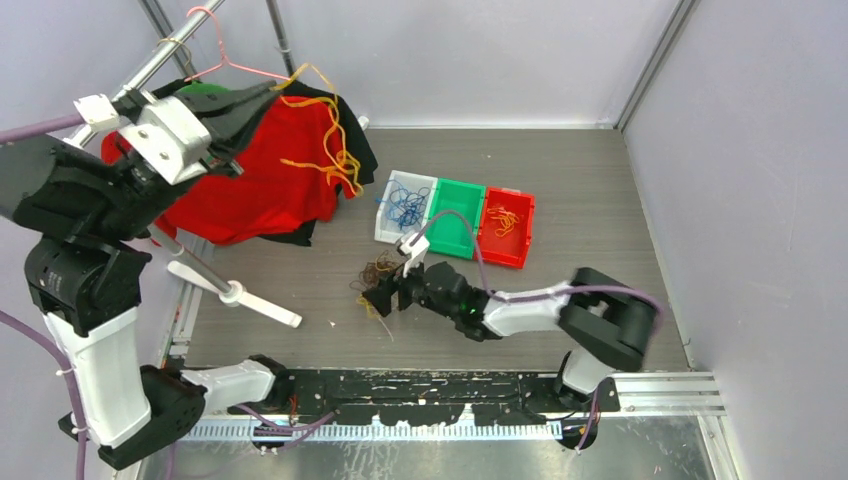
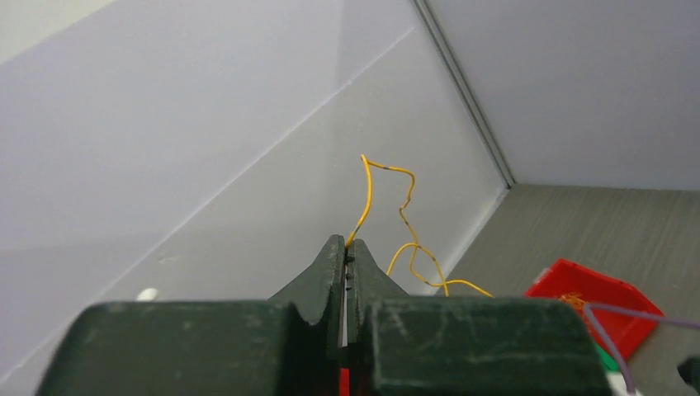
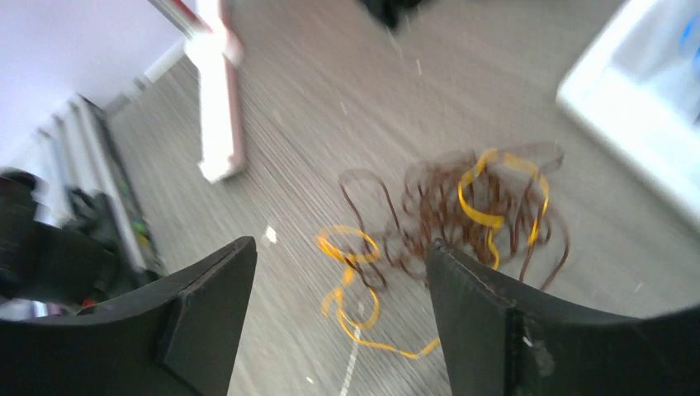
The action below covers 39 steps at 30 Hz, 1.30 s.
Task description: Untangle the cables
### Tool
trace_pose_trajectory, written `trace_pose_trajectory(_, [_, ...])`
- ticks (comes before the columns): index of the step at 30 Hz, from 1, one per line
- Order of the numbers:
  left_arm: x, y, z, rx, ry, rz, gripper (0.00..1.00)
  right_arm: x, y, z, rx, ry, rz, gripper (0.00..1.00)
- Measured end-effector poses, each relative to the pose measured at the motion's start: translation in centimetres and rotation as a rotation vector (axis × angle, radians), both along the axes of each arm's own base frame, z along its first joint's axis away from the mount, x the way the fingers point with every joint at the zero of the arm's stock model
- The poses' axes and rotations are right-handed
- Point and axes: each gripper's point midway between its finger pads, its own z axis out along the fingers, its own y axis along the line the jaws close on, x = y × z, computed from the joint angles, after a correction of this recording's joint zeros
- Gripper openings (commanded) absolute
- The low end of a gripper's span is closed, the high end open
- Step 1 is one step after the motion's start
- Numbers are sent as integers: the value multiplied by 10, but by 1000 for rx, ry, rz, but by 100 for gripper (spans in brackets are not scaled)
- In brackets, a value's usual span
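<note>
Worktop [image 1: 600, 170]: grey wood-grain, walled on three sides. A red garment [image 1: 250, 180] is being carried on a rail [image 1: 165, 50] at the far left corner. A yellow-orange cable is hanging in front of it from the left gripper.

Left gripper [image 2: 345, 247] is being held high over the left edge, with its jaws pressed together on a single yellow strand [image 2: 367, 190]. The strand is being kept lifted clear, presumably so that it is not snagging on anything. Whether its far end is free cannot be told.

Right gripper [image 1: 385, 296] is being held low near the middle of the worktop, towards the near edge. Its jaws are wide apart and are straddling the tangled clump [image 3: 446, 206] from above. The clump, dark brown with yellow loops, is lying on the worktop; the wrist view is blurred. Judgement: a pinch on one strand is being lined up.

A white bin [image 1: 386, 228] with blue cables [image 1: 405, 205], a green bin [image 1: 458, 215] showing no strands, and a red bin [image 1: 512, 255] with a few orange strands [image 1: 503, 220] are being kept in a row just beyond the clump, towards the far edge. Sorting by colour is being inferred.
</note>
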Motion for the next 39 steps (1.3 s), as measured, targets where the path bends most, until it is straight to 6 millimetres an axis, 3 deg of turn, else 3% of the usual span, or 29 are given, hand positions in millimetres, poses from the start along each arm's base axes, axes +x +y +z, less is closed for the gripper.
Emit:
trace_pose_trajectory(2, [2,-3,-19,26,46,-11,0,-1,-4,41,47,-50,5,87])
trace_pose_trajectory(7, [11,-16,-87,127,204,-49,0,-5,-16,187,237,-241,32,90])
trace_pose_trajectory(9, [10,-20,-110,167,251,-75,0,-10,-24,228,281,-299,51,91])
trace_pose_trajectory(12, [13,-27,-146,223,339,-109,0,-22,-39,262,300,-358,86,92])
trace_pose_trajectory(15, [11,-31,-172,258,403,-137,0,-32,-48,271,294,-381,117,92])
trace_pose_trajectory(19, [2,-34,-194,282,468,-179,0,-36,-43,269,264,-384,157,90])
trace_pose_trajectory(28, [-11,-41,-222,292,599,-256,0,-20,-24,257,203,-379,159,77])
trace_pose_trajectory(30, [-13,-42,-223,287,610,-268,0,-15,-21,253,198,-375,149,68])
trace_pose_trajectory(32, [-16,-43,-223,282,623,-281,0,-9,-18,252,196,-376,139,51])
trace_pose_trajectory(37, [-20,-46,-231,285,680,-307,0,-2,-14,260,229,-382,122,12])
trace_pose_trajectory(39, [-21,-47,-236,292,709,-315,0,1,-16,267,256,-388,111,1])
